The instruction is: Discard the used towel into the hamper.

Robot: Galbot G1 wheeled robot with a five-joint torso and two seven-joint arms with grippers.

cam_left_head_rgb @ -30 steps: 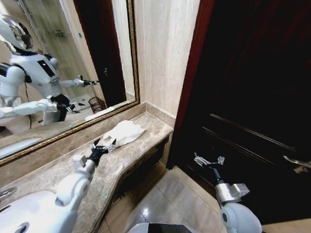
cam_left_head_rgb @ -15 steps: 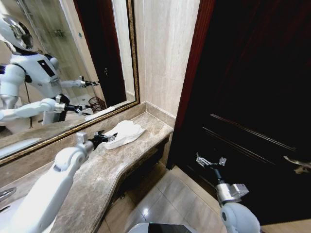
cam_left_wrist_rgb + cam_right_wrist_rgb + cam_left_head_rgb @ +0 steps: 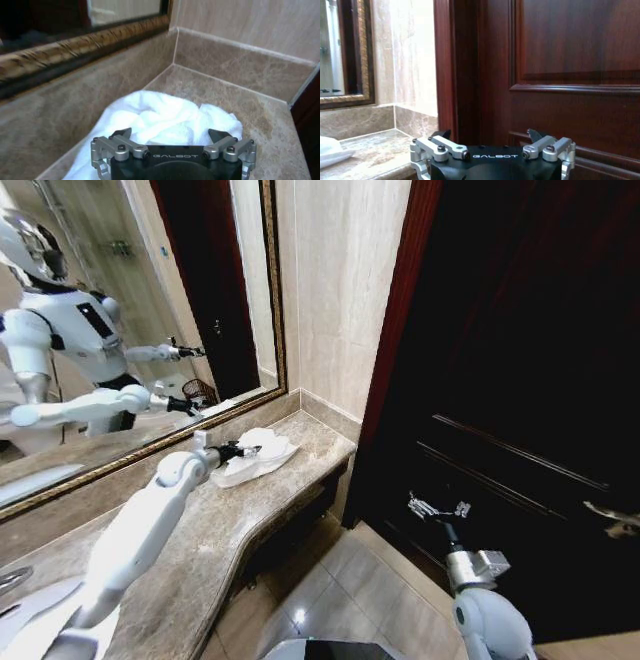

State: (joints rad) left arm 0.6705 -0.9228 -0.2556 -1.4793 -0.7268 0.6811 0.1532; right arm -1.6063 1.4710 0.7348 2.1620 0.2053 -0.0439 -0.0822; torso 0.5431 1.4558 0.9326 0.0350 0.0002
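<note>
The used towel [image 3: 265,453] is a crumpled white cloth lying on the marble counter [image 3: 215,530] near its far corner, below the mirror. My left gripper [image 3: 250,450] hovers over the towel's near side with its jaws open. In the left wrist view the towel [image 3: 165,116] lies just past the open left gripper [image 3: 170,132], and nothing is held. The hamper appears as a reddish-brown wire basket reflected in the mirror [image 3: 200,392]. My right gripper [image 3: 437,507] hangs open beside the dark door. The right wrist view has the right gripper [image 3: 487,133] empty and the towel's edge [image 3: 330,150] far off.
A gold-framed mirror [image 3: 120,330] runs along the wall behind the counter. A white sink [image 3: 25,620] sits at the counter's near left end. A dark wooden door [image 3: 520,380] stands to the right. Tiled floor [image 3: 340,580] lies between counter and door.
My left arm has stretched forward along the counter, bringing the open gripper from short of the towel to over it. The right arm has shifted slightly.
</note>
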